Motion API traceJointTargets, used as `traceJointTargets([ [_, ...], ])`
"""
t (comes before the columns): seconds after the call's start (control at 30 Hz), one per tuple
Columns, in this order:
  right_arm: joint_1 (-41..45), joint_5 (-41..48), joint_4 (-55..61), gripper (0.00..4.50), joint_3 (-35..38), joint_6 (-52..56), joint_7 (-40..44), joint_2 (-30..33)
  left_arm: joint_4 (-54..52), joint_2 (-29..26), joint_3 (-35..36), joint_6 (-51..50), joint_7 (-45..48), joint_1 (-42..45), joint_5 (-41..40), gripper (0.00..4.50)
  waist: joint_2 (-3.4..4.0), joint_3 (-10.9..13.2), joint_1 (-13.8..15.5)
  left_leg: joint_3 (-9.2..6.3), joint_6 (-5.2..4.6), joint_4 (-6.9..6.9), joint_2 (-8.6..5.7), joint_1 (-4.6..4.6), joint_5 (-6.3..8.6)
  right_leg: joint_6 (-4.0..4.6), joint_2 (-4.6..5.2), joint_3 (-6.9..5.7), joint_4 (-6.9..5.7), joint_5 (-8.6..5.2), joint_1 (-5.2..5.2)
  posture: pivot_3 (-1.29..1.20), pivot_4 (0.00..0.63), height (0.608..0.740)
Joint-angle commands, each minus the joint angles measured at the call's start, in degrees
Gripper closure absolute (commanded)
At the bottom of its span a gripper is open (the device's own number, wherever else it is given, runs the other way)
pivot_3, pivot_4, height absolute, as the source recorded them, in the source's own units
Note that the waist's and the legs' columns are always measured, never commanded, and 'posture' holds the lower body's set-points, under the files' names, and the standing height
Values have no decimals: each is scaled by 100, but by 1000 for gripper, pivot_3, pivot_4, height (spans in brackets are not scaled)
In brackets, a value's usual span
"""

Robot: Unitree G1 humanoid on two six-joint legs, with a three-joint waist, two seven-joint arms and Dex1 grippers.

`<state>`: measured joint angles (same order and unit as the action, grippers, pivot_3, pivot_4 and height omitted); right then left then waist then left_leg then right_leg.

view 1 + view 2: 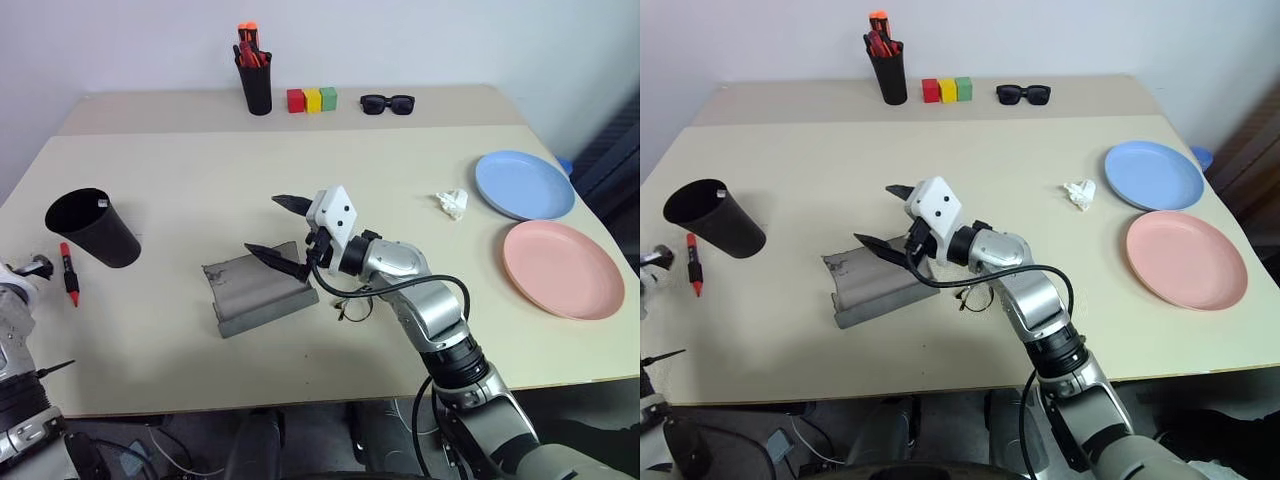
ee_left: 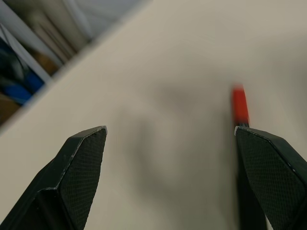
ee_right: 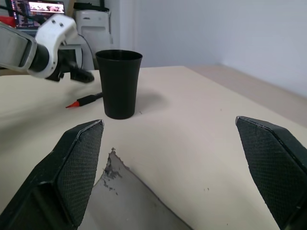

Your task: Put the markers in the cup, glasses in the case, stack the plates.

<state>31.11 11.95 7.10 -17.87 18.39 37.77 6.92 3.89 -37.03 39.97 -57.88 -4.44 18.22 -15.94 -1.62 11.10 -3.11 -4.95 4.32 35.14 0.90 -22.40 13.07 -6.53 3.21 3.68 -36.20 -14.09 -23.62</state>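
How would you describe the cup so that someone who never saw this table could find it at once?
Start at the table's left edge. There a wide, tapered matte black cup stands alone, with a red marker lying just beside it. The other black container, the pen holder at the far edge, is narrower, taller and full of orange-red pens, while the cup shows nothing sticking out of it.

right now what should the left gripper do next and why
Probably ease the left gripper down and close on the red marker. Its fingers stand open, the marker lies on the table beside the black cup, not in it.
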Motion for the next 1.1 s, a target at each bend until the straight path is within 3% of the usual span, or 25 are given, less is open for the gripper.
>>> traceJointTargets([
  [0.03,-27,22,314,0,-34,-21,-14,-28,116,-192,-195,-407,148,244,-3,105,0,0,-1,0,0,0,0,0,0,0,0,0,0,0,0,0,150,740],
  [0.2,-82,11,367,0,-38,20,-96,-61,455,-239,-326,-710,398,502,-47,105,0,0,-17,0,1,-1,0,0,0,0,0,0,1,0,-1,0,150,740],
  [0.23,-87,9,373,0,-38,26,-108,-64,470,-232,-331,-751,444,528,-64,329,1,1,-20,0,1,-1,0,0,0,0,0,0,1,0,-1,0,150,740],
  [0.3,-92,7,378,0,-42,34,-129,-68,481,-218,-325,-795,470,559,-60,1000,1,0,-24,0,1,-2,0,0,0,0,0,0,1,0,-2,0,150,740],
  [0.43,-102,17,388,0,-42,45,-144,-59,428,-106,-130,-722,224,601,50,3032,1,0,-30,0,2,-2,0,0,-1,0,1,0,1,0,-2,0,150,740],
  [0.53,-94,27,383,0,-48,47,-132,-50,193,-36,-129,444,-282,524,474,4474,0,0,-24,0,2,-2,0,0,-1,0,2,0,1,0,-2,0,150,740],
  [0.67,-44,39,355,0,-39,19,-101,-47,20,-68,-87,2323,-839,550,979,4474,-2,0,19,0,7,-4,0,-2,-3,1,4,0,3,1,-5,0,150,740],
  [0.8,32,118,317,0,30,0,-50,-73,-508,-58,100,4138,-283,702,632,4474,-3,0,82,4,13,-4,0,-7,-5,1,7,0,10,1,-5,0,150,740],
  [1.1,26,190,284,0,106,-16,26,-90,-1169,285,-918,4797,549,427,641,4474,-1,1,57,10,14,-3,-6,-6,-7,1,13,0,11,1,0,0,150,740],
])
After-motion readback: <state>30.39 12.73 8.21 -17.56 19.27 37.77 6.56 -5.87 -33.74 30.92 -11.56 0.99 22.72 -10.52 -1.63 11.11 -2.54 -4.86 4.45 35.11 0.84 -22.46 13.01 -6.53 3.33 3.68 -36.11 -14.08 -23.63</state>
